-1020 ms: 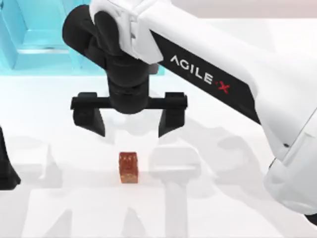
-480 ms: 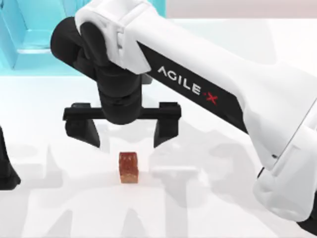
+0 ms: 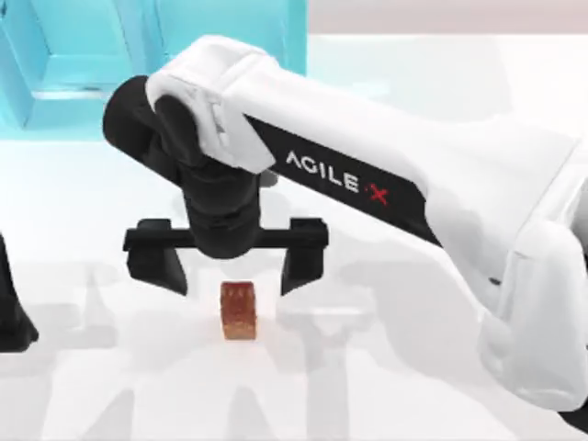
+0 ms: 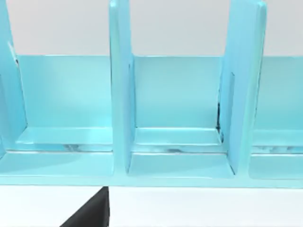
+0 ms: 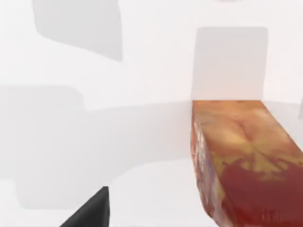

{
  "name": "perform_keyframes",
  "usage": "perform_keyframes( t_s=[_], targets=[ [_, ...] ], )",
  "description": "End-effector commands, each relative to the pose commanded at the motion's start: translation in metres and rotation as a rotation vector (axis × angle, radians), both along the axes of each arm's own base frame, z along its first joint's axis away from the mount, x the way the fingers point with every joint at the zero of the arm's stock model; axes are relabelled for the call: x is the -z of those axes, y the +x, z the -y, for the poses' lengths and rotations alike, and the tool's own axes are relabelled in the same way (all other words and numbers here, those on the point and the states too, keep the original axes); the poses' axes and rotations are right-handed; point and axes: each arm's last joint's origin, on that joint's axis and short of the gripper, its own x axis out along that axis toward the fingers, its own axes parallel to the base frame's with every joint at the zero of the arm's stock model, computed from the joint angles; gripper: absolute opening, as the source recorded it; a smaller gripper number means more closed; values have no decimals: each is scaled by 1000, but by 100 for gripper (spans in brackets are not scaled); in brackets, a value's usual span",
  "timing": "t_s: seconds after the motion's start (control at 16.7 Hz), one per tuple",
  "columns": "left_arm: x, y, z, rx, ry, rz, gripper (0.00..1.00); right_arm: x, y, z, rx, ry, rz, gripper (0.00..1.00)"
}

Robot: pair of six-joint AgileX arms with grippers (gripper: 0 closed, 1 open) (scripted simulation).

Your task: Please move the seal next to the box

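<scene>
My right arm reaches in from 3 o'clock, forearm lettered "AGILE·X"; the right gripper (image 3: 231, 268) hangs fingers spread wide, apart from the seal (image 3: 239, 310), which stands on the white table (image 3: 413, 377) at about 6 o'clock from it. Right wrist view adds the seal (image 5: 244, 168) close up, mottled amber over dark red. Left wrist view faces the box (image 4: 177, 94), dividers upright. In the top view the box (image 3: 64, 64) sits at 11 o'clock. My left gripper: can't tell.

Reddish-brown seal (image 3: 239, 310) with pale gold mottling; light-blue box (image 3: 73, 64); black right gripper (image 3: 233, 271).
</scene>
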Motion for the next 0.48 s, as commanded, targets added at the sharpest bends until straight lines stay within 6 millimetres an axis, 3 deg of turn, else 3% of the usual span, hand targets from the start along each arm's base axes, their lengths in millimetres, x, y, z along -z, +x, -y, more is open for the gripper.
perform_keyframes(
  t_s=[0.24,0.48],
  targets=[
    [0,0,0,0,0,0,100,45,-3,2,0,-4,-3,100],
    [0,0,0,0,0,0,100,55,-5,3,0,0,0,100]
  ],
)
